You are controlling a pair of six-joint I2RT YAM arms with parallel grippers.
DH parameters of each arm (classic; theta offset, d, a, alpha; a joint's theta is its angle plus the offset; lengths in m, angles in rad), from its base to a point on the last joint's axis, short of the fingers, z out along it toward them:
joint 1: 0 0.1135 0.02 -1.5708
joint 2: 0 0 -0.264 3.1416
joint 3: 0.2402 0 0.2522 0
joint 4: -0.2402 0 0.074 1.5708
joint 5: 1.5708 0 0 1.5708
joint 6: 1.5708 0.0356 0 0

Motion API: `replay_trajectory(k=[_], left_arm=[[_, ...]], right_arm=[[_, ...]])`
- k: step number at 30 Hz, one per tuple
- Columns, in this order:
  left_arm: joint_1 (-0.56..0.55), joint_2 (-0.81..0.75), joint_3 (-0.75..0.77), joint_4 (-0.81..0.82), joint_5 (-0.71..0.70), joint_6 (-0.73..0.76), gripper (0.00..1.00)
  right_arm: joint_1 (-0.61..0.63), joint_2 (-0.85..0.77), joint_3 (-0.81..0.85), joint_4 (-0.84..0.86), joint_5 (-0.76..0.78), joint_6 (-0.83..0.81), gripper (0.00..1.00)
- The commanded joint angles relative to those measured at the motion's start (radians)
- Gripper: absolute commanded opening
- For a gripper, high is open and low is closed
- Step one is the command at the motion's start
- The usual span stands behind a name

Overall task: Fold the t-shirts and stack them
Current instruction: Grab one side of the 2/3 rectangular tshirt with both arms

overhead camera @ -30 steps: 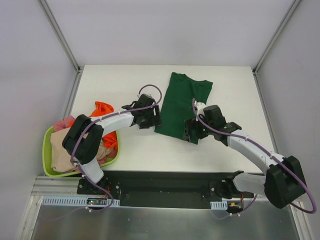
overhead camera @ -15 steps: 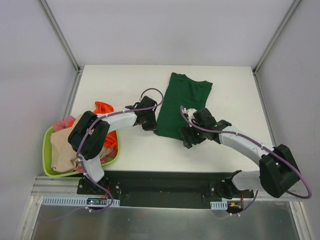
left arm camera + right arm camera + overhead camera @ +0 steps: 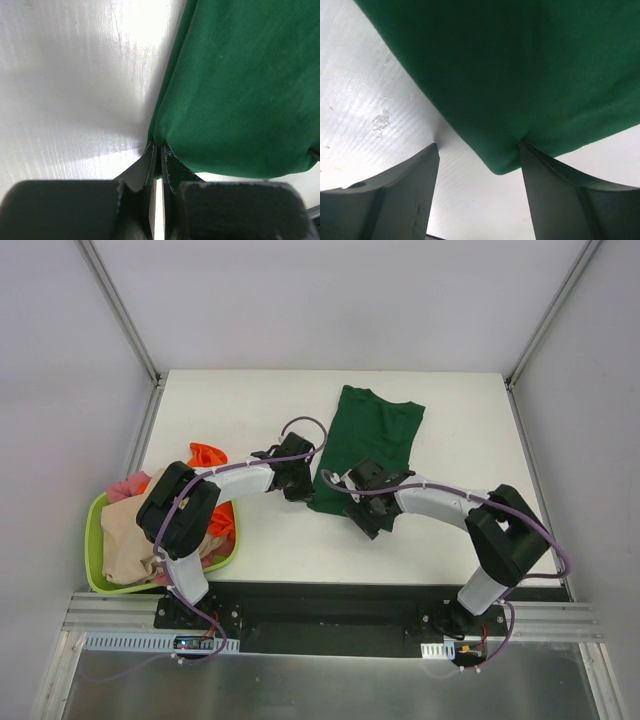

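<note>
readable text: none in any view | large dark green cloth t-shirt: no label or print legible | lime-green plastic basket: no marking legible | numbers, brands, signs: none legible

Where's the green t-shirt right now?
In the top view, the green t-shirt lies mid-table, its near edge between the left gripper and right gripper.
</note>
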Motion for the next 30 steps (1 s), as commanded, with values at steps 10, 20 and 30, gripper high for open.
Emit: replay_trajectory(k=[10, 20, 30], left_arm=[[0.035, -0.129, -0.072, -0.066, -0.064, 0.012, 0.0], [0.035, -0.427, -0.173, -0.195, -0.248, -0.025, 0.0], [0.035, -0.815, -0.225, -0.396, -0.424, -0.086, 0.0]], right_arm=[[0.038, 0.032, 0.059, -0.125, -0.014, -0.006, 0.27], [0.177, -0.155, 0.038, -0.101, -0.398, 0.071, 0.0], [0.301, -0.251, 0.065, 0.17, -0.837, 0.343, 0.01]])
